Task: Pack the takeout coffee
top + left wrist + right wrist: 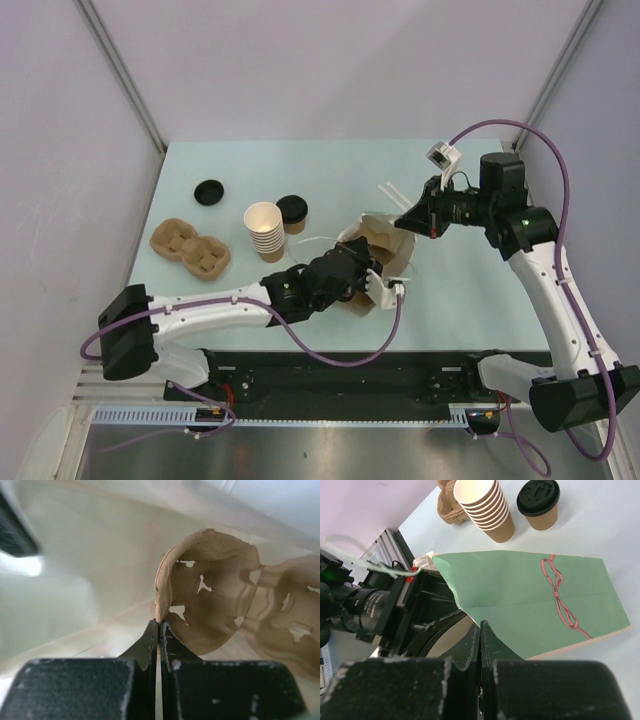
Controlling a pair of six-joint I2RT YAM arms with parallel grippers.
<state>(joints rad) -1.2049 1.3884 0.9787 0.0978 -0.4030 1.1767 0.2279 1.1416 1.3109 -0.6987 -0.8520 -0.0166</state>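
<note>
A robotics lab test cell is shown. A pale green table (pixel 470 290) is boxed in by blank grey-white wall panels (pixel 340 60), which are joined by bare metal struts (pixel 118 70). Two white-and-black robot arms, the left arm (pixel 210 312) and the right arm (pixel 555 300), are bolted to a black base rail (pixel 340 385) at the near edge, and purple cables (pixel 345 362) are looped loosely from them. Coffee-shop goods are set out on the table: a stack of paper cups (pixel 266 232), a lidded paper cup (pixel 293 213), a pulp cup carrier (pixel 190 248) and a green paper bag (pixel 530 587) — nothing domestic is seen around them.
</note>
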